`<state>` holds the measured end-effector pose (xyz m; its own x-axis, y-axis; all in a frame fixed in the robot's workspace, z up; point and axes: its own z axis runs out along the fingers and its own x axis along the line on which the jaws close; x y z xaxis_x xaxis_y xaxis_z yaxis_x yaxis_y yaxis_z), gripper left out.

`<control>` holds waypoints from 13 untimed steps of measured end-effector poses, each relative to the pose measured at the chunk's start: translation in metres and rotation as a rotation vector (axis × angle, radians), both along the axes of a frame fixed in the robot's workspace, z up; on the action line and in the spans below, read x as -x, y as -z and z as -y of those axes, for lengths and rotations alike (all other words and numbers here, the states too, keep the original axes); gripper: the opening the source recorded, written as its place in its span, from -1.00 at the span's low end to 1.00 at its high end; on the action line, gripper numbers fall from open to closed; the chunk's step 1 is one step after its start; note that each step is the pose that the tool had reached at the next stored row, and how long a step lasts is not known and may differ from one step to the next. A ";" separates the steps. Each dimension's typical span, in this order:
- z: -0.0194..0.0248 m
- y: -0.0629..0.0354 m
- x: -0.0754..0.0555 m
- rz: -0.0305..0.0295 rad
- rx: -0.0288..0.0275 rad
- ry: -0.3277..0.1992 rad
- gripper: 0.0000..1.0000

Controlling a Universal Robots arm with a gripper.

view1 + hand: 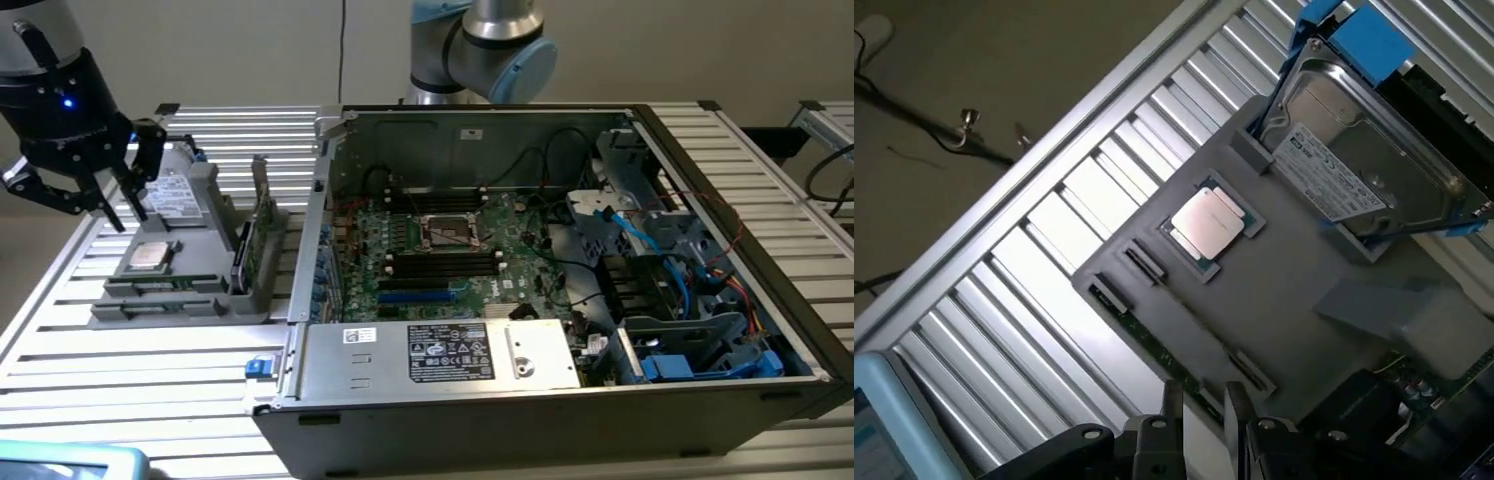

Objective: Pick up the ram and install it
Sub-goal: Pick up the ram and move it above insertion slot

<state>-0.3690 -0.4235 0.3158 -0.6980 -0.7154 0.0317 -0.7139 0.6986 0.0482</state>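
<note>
Ram (171,283) lies on edge along the near side of the grey holder (200,308), which rests on the slatted surface (134,380) at the exterior view's left, beside the open computer case (534,425). Just beyond it a silver processor (147,255) lies flat in the holder. Farther back, the gripper (130,222) hovers above the holder near the grey drive (171,195), its fingers spread and grasping nothing.
</note>
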 end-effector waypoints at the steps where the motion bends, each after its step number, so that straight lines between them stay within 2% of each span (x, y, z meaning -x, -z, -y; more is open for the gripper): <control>1: 0.0000 0.0003 0.000 0.0002 -0.0001 -0.018 -0.39; 9: -0.0001 0.0007 0.000 0.0001 0.0028 -0.164 -0.39; 11: -0.0001 0.0007 0.000 -0.0006 0.0108 -0.200 -0.39; 12: -0.0001 0.0004 0.001 -0.0013 0.0190 -0.216 -0.39; 13: -0.0004 0.0000 0.001 -0.0018 0.0312 -0.230 -0.39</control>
<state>-0.3701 -0.4231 0.3157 -0.5169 -0.8541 0.0573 -0.8542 0.5190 0.0305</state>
